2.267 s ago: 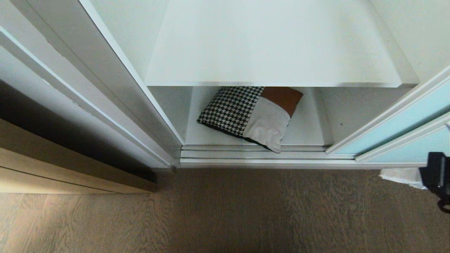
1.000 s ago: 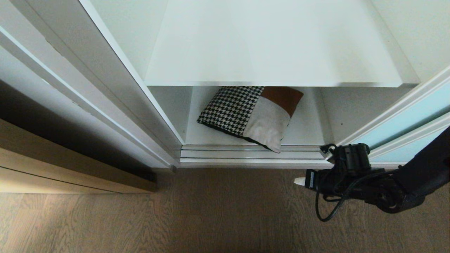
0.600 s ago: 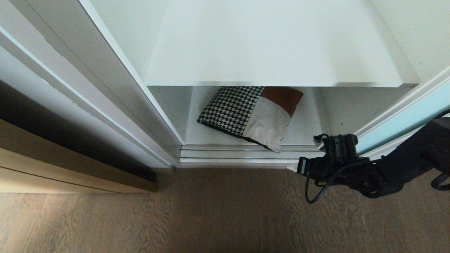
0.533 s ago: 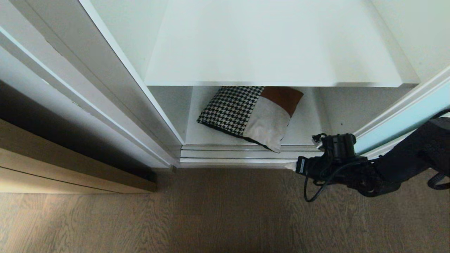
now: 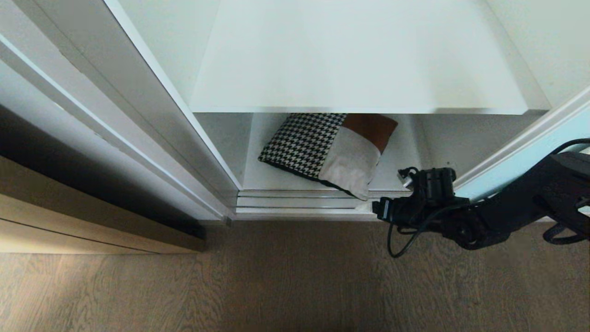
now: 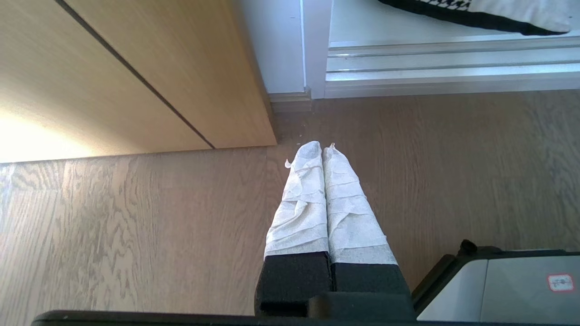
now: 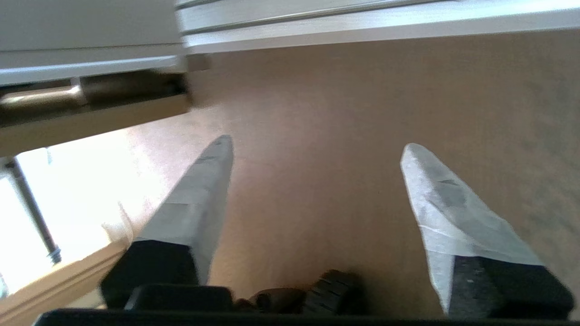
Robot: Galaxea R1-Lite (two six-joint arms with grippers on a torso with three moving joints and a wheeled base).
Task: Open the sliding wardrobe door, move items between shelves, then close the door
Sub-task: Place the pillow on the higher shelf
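One cushion (image 5: 331,151) lies on the bottom shelf (image 5: 401,173), under one bare white shelf (image 5: 359,60). The right gripper (image 7: 317,149) is spread wide over the floor (image 5: 276,276), empty. The left gripper (image 6: 321,151) is pressed together, and the blue door (image 5: 530,152) stands open at the right.

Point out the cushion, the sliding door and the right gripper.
cushion (image 5: 304,145), head view, on its houndstooth patch.
sliding door (image 5: 530,154), head view, on its aqua glass beside the frame.
right gripper (image 7: 317,151), right wrist view, midway between the open fingers' tips.
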